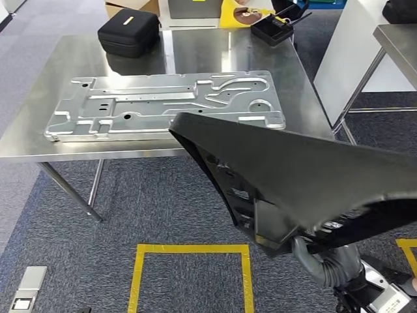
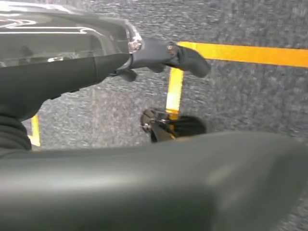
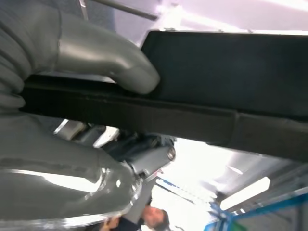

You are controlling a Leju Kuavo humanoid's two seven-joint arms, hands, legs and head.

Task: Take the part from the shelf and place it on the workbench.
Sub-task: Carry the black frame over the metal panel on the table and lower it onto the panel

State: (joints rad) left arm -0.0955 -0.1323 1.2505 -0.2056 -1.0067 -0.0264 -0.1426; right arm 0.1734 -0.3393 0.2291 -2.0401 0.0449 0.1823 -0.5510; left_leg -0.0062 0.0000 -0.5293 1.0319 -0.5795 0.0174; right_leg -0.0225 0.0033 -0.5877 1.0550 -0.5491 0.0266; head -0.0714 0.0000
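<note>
Right hand (image 3: 91, 96) gripped the black part (image 1: 305, 176) by its near edge, thumb on one face and fingers under the other. Its long axis ran out leftward toward the table (image 1: 29, 140), which lay ahead (a grey metal plate (image 1: 162, 104) already occupied the middle). Left hand (image 2: 152, 57) hung over the carpet, fingers apart, holding nothing.
</note>
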